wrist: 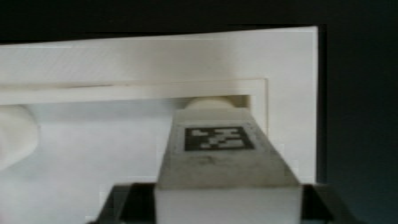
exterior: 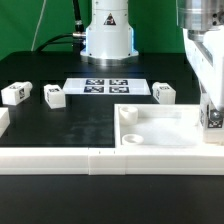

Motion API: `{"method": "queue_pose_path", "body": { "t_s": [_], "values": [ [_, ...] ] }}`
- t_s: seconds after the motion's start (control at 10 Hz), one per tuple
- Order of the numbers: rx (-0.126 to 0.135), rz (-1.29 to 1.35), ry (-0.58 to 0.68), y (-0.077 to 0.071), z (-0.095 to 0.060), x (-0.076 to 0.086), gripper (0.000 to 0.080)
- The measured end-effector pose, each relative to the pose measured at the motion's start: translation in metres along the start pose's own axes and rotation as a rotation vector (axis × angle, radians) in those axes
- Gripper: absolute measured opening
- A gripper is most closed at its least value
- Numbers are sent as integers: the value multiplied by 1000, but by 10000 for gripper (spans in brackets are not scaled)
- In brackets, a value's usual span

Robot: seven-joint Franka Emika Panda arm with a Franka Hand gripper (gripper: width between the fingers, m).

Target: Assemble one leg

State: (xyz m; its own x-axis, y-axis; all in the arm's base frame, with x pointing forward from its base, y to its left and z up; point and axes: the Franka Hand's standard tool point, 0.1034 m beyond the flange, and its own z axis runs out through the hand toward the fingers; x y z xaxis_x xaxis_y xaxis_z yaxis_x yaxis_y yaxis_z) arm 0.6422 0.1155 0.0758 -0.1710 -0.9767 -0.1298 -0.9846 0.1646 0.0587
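Letting go of the leg (wrist: 219, 140) with the gripper (wrist: 219, 205), lined up at the panel's (wrist: 89, 120) corner hole (wrist: 214, 102) — likely to jam or cross-thread if pressed in tilted or off-centre, or slip in a loose grip.

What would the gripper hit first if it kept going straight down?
Probably the white panel, at its corner hole. The leg between the gripper's fingers points at that hole. How far apart they are is hard to tell.
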Motion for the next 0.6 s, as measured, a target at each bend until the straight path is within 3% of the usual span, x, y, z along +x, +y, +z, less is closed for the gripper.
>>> {"method": "queue_pose_path", "body": {
  "t_s": [0.1, 0.2, 0.3, 0.4, 0.6],
  "values": [
    [-1, -5, 0, 0, 1, 0, 314],
    [-1, -14, 0, 1, 1, -1, 506],
    [0, -69, 0, 0, 1, -1, 506],
    [-1, -106, 1, 1, 1, -2, 618],
    [-3, -320, 0, 2, 2, -5, 640]
  ]
}}
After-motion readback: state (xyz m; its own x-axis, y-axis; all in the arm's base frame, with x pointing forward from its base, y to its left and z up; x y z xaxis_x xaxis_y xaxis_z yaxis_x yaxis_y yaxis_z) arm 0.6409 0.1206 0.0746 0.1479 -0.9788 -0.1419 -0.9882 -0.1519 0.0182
